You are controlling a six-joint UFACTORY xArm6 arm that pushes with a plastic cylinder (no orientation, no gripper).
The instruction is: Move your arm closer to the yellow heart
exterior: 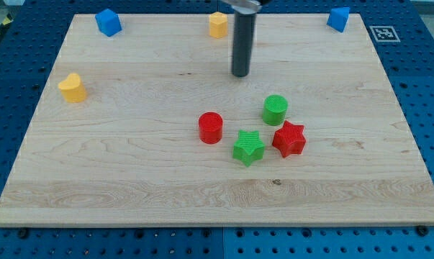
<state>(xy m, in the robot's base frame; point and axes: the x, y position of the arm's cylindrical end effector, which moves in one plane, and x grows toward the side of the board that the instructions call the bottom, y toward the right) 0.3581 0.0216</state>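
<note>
yellow is what we are after: the yellow heart-shaped plastic block (72, 88) sits near the pale wooden board's (130, 173) edge at about nine o'clock, well apart from everything else. our straight dark rod hangs over the upper middle, and my tip (240, 74) rests on the wood near twelve o'clock of the board's centre, touching no block. we carry no pincer at all, so there is nothing to call wide, narrow or holding; the rod simply ends bare.

we judge the approach as barely under way: the heart is far off, toward nine o'clock from the tip and a little lower. the next move calls for a long slide in that direction, and the wood between looks bare, so nothing should need steering around. the yellow block of unclear shape (217, 24) lies just at eleven o'clock from the tip, and we should not mistake it for the target.

the heart itself looks small and solid, its lobes toward the view's top and a darker shaded side facing us; its surface detail is too small to tell.

between about four and seven o'clock from the tip cluster the green cylinder (275, 109), red cylinder (211, 127), green star (248, 147) and red star (288, 139), all out of our path.
</note>
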